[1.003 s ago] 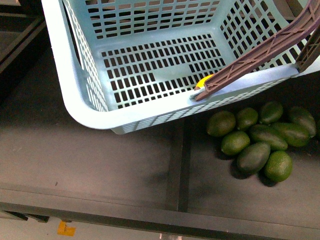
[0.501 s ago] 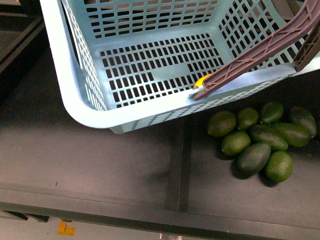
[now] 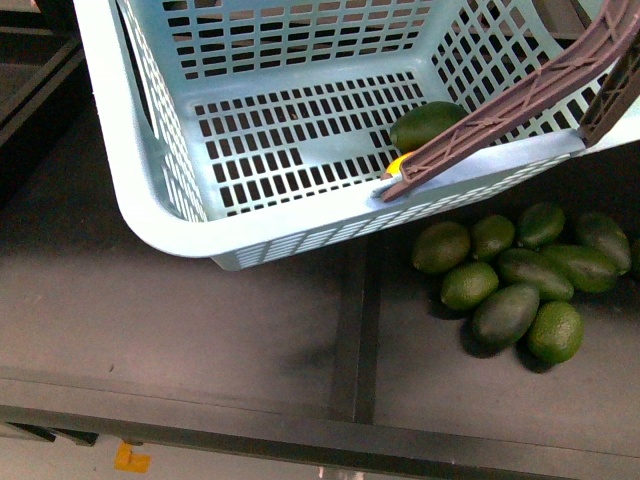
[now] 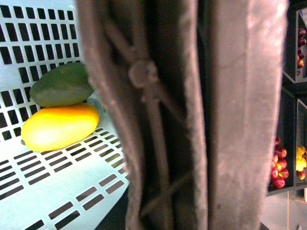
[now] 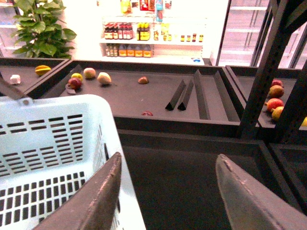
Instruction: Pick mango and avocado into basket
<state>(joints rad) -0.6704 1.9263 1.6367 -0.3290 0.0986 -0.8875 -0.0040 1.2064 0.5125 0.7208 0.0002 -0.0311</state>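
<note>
Avocado (image 3: pixel 428 123) lies on the basket (image 3: pixel 150 190) floor, at the near corner under the brown handle (image 3: pixel 520 100), touching the mango (image 4: pixel 60 126); in the front view the mango shows only as a yellow sliver by the handle's end. Both fruits are inside, so judging from this the task looks nearly complete, with only the pull-back and settling left.

Right gripper (image 5: pixel 165 191) hangs just outside the basket wall, above the dark bench (image 5: pixel 192 177), its jaws spread wide and holding nothing. The left wrist view is filled by the handle, close up; the left jaws themselves are not visible, so whether they pinch the handle I cannot tell.

To finish well, the right arm should lift straight up and away from the rim, not sweep sideways, since a knock on the wall could jolt the basket. If the left arm is carrying the handle, it should keep the basket level: both fruits are smooth and round and would roll across the slotted floor. The loose avocados (image 3: pixel 505 312) on the bench beside the basket need no touching.
</note>
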